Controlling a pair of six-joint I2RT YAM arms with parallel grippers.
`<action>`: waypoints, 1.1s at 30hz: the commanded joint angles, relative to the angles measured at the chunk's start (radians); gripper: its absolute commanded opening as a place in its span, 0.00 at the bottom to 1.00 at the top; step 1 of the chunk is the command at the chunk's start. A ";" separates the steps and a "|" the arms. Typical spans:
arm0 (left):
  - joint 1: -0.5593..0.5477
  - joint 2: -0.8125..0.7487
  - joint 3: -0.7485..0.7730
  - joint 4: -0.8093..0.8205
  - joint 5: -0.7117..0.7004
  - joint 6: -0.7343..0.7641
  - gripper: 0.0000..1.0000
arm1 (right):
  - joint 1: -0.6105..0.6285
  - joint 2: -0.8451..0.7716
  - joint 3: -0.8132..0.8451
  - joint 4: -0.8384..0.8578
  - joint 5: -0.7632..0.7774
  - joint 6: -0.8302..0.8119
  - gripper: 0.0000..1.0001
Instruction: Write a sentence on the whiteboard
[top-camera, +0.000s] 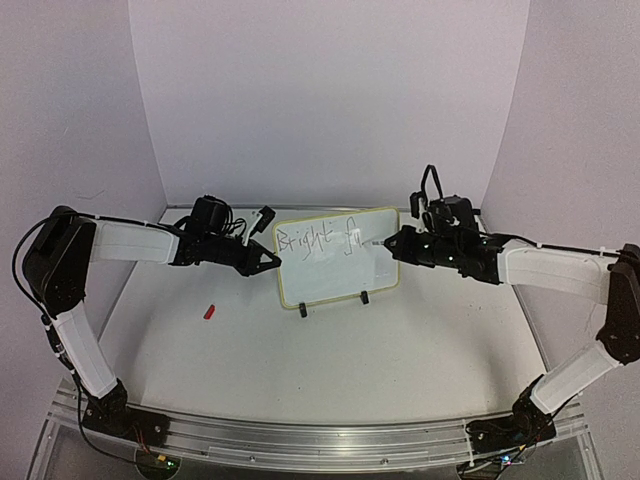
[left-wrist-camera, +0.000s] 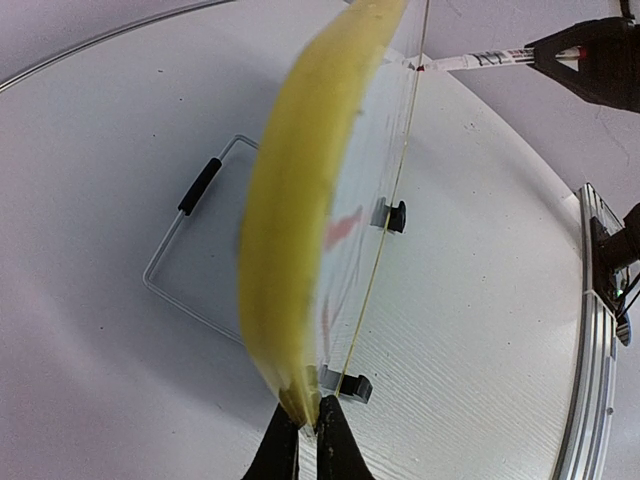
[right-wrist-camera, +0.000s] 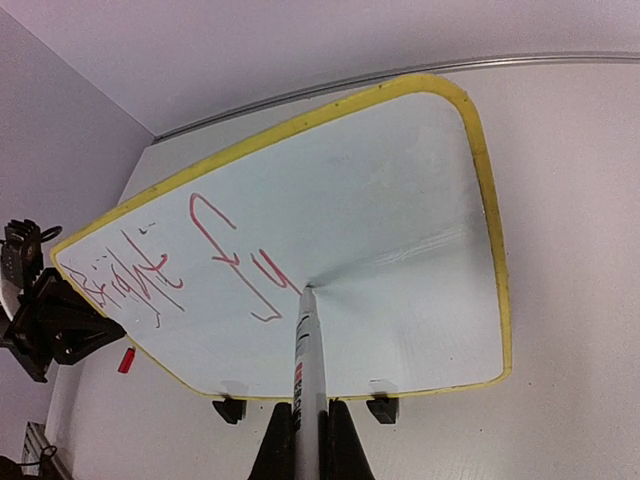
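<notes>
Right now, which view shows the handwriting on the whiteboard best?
Right wrist: the handwriting is large and sharp on the whiteboard, though tilted. Top external shows it upright but small. Left wrist sees the board nearly edge-on, writing unreadable.

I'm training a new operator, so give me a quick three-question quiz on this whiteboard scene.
1. True or false: the marker tip touches the whiteboard.
2. The left gripper clamps: A the whiteboard's edge, B the marker, C nothing.
3. Which word of the sentence is complete?
Key: 1 true; 2 A; 3 Bright.
</notes>
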 joint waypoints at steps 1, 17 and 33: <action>0.007 0.014 0.018 -0.035 -0.090 0.034 0.00 | -0.002 -0.068 0.016 0.015 0.034 -0.010 0.00; 0.007 0.011 0.015 -0.036 -0.093 0.036 0.00 | -0.022 -0.147 0.003 -0.006 -0.032 -0.041 0.00; 0.007 0.013 0.007 -0.036 -0.096 0.041 0.00 | -0.024 -0.052 0.022 0.035 -0.062 -0.027 0.00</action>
